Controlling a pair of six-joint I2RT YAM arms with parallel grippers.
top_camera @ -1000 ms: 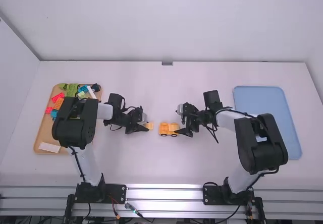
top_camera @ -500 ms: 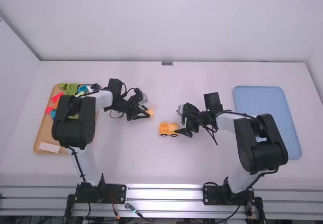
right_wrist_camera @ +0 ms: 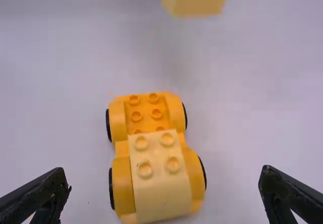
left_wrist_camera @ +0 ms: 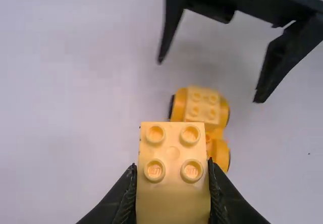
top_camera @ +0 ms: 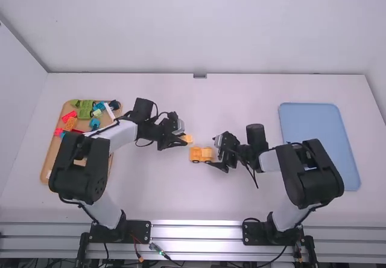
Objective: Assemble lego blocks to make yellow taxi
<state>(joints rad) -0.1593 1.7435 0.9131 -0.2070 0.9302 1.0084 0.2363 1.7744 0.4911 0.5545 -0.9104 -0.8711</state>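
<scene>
In the high view my left gripper (top_camera: pixel 181 140) is at the table's middle, up and left of the yellow car (top_camera: pixel 201 154). In its wrist view the left gripper (left_wrist_camera: pixel 173 183) is shut on a light yellow block (left_wrist_camera: pixel 173 156) with four studs on top. My right gripper (top_camera: pixel 217 161) is at the car's right in the high view. The right wrist view shows the right gripper (right_wrist_camera: pixel 164 191) open, its fingers apart on either side of the car's rear; the wheeled orange-yellow base (right_wrist_camera: pixel 119 123) carries one pale yellow block (right_wrist_camera: pixel 160 183) on one end.
A wooden tray (top_camera: pixel 46 170) with several coloured blocks lies at the left, partly under the left arm. A blue tray (top_camera: pixel 313 123) lies at the right, beside the right arm.
My left gripper has moved up towards the camera and to the right with its block, nearer the car. The right arm has shifted slightly, with its gripper still beside the car.
</scene>
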